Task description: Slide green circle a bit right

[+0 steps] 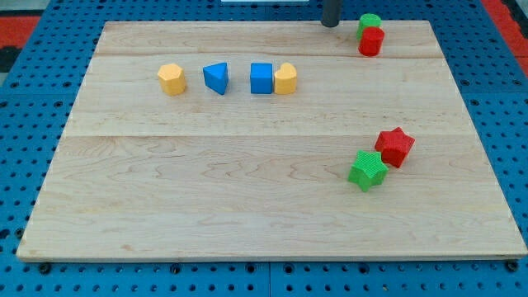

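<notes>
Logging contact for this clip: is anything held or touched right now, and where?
Nothing is held. My tip sits apart, to the view's left of the green circle.

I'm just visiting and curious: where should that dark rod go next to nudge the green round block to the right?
Probably a short slide right. My tip sits at the view's top, just left of the green circle, with a small gap between them. The red cylinder touches the circle from below, so it may get dragged along.

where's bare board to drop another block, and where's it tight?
Free: the whole bottom-left, below the row from yellow block to blue cube, left of the green star. Tight: the top-right corner, where my tip sits left of green circle, which touches the red cylinder.
</notes>
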You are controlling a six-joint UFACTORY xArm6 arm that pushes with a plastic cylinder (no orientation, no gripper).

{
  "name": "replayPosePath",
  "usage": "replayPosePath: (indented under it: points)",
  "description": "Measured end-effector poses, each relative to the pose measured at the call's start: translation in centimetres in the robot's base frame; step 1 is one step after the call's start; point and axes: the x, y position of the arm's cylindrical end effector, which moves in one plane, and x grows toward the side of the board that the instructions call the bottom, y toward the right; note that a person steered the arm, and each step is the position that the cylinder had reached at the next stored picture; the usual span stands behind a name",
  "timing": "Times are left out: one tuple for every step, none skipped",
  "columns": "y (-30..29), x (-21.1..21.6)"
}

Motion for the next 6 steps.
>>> replayPosePath:
  points:
    - [0.7, 0.0]
    - [2.1, -0.1]
    - [3.3, 0.0]
    - [3.5, -0.1]
    - [4.4, 0.0]
    - [4.9, 0.1]
